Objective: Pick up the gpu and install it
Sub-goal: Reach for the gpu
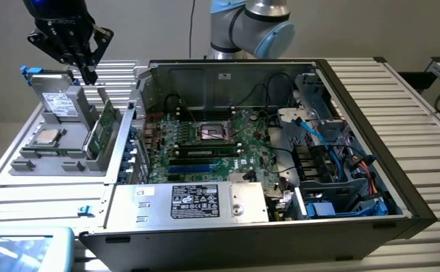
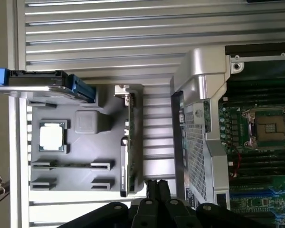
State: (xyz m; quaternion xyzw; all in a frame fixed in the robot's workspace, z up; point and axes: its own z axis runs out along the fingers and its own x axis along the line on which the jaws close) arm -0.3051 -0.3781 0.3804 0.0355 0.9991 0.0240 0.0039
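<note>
At the exterior view's left, the gripper [image 1: 90,75] hangs closed and empty above the grey holder [image 1: 50,165]. The gpu [image 1: 102,129] stands on edge in the holder's right slot. Descending shut, the fingers could jab the card's edge rather than straddle it. The open case [image 1: 242,243] sits to the right.

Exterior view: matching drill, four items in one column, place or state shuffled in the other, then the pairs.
1. thin flat green circuit-card gpu
2. square silver processor chip
3. grey metal drive box, white label
4. black gripper

A. shut, above the grey plastic tray
B. lying flat in the tray
C. on edge in the tray, beside the black computer case
D. propped up, tilted, in the tray

Pairs: 1-C, 2-B, 3-D, 4-A
</note>
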